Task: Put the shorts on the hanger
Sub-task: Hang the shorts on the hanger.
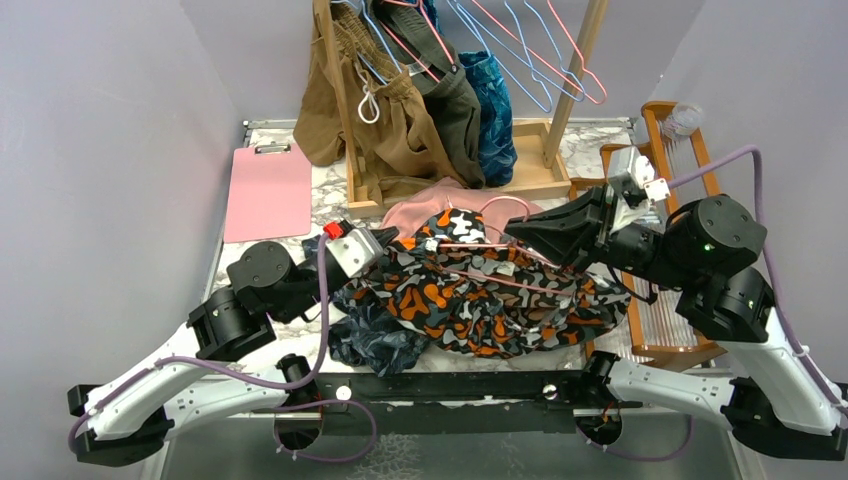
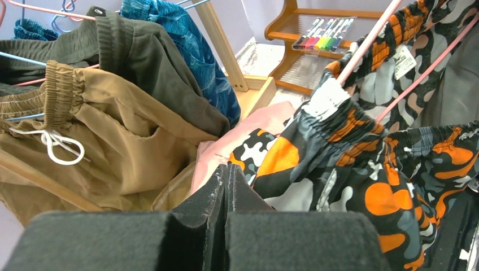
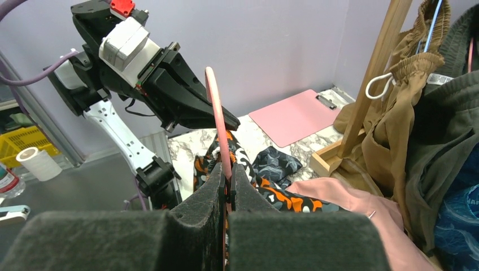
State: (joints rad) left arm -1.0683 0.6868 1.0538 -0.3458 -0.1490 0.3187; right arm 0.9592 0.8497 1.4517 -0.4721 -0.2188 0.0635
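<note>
Right jaws clamping pink hanger, left jaws closed beside orange-grey camouflage shorts

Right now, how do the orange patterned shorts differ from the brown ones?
The patterned shorts are a busy orange, white and grey print; the brown shorts are plain. The patterned shorts hang from the pink hanger, while the brown shorts hang from the wooden rack. The brown shorts show a white drawstring; none shows on the patterned shorts. Both have gathered waistbands.

Top view overhead, facing down; wrist views close (both show shorts).
</note>
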